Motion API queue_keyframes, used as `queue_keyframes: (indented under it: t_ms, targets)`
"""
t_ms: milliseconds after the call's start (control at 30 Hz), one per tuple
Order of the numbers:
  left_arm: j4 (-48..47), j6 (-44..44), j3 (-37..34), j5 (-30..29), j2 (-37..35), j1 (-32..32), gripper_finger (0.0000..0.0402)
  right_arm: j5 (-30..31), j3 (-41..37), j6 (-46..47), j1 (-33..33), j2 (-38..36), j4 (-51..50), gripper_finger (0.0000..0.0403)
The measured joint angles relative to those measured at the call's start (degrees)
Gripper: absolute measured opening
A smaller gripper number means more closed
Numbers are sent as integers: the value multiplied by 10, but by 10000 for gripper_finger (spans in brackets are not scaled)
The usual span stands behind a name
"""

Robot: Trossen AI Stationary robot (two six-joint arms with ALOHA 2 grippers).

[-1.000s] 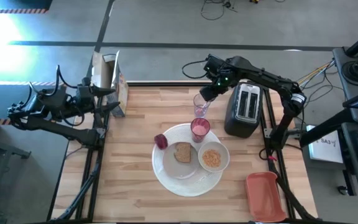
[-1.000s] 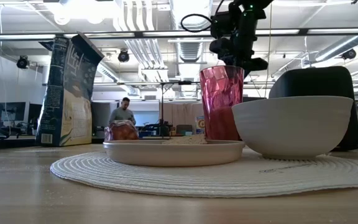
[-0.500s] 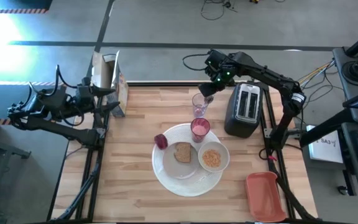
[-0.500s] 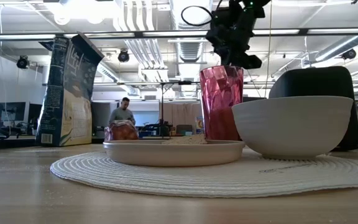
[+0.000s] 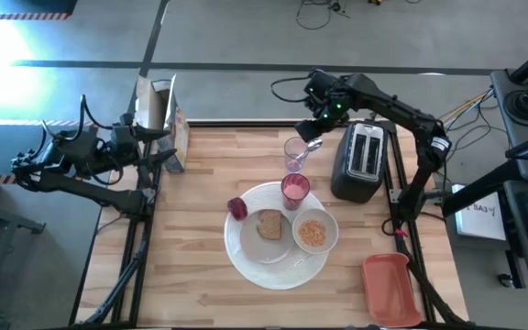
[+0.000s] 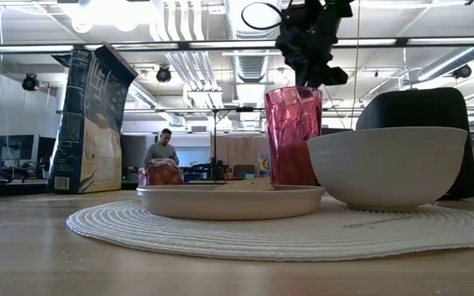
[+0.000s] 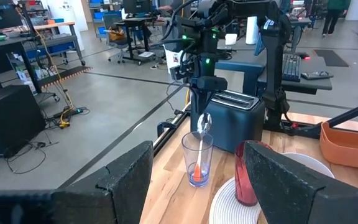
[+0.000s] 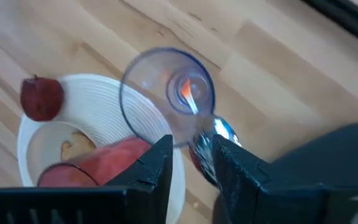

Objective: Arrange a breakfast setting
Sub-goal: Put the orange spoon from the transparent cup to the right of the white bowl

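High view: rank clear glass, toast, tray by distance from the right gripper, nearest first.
From the right gripper, at the table's far edge:
1. Clear glass, right beside it.
2. Toast, mid-table on the plate.
3. Tray, near right corner.

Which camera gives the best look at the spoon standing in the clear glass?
The left wrist view: the spoon stands side-on in the clear glass, under the right tool. The right wrist view looks down on its bowl. The high view shows it tiny; the low view hides it.

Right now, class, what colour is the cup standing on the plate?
Translucent pink. The cup shows best in the low view, standing beside the bowl.
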Motion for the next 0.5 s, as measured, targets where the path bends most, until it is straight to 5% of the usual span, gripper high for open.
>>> queue_keyframes:
  t_ms: [500]
  targets:
    - [-17, 0, 0, 0, 0, 0, 236, 11, 0, -5, -59, 1, -76, 210]
